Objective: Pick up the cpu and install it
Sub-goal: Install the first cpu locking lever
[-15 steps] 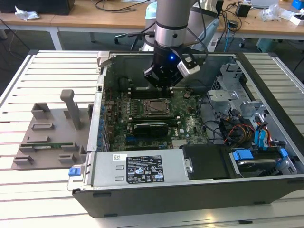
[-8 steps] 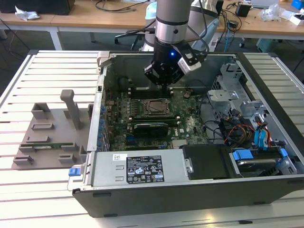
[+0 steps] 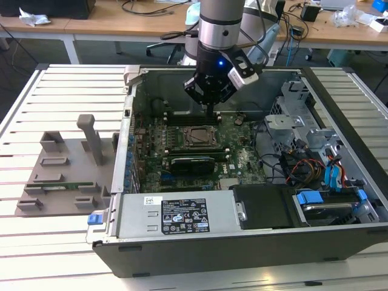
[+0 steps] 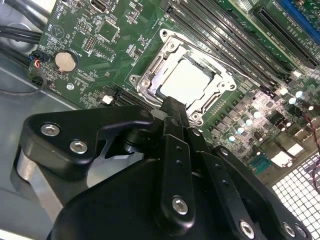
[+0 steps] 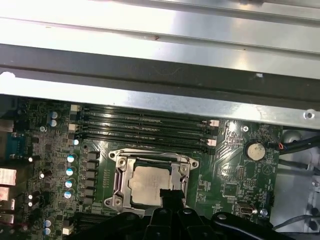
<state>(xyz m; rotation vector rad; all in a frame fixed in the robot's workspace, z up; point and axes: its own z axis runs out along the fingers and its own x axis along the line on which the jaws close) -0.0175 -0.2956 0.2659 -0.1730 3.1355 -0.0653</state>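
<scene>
Fingers [image 4: 172,112] of the gripper come together into one narrow dark tip, drawn close with no gap to see between them and nothing held, and in both wrist views that tip [image 5: 172,196] reaches to the edge of the cpu. Whether it touches the chip or hangs just above it, I cannot tell.

The cpu [image 4: 187,82] lies flat in the socket frame [image 4: 150,75] on the green motherboard [image 4: 95,55], its silvery top facing up; in the first wrist view the chip [image 5: 147,185] sits square inside the metal frame [image 5: 120,172], with the dark memory slots [image 5: 145,125] running alongside just beyond it. A round coin battery [image 5: 255,150] sits on the board off to one side of the socket.

In the exterior view the arm [image 3: 219,24] comes straight down from above into the open computer case [image 3: 182,248], its silver wrist section upright and the black gripper [image 3: 211,110] pointing down over the board just behind the socket [image 3: 198,137], nearer the case's far wall. A small blue light glows on the gripper's body.

The case lies on its side on a slatted white desk [image 3: 36,242], with drive bays and bundled cables at the exterior view's right. On the exterior view's left, well apart from the case, a grey fixture tray [image 3: 54,182] rests on the desk with a green memory stick [image 3: 60,185] lying in it.
</scene>
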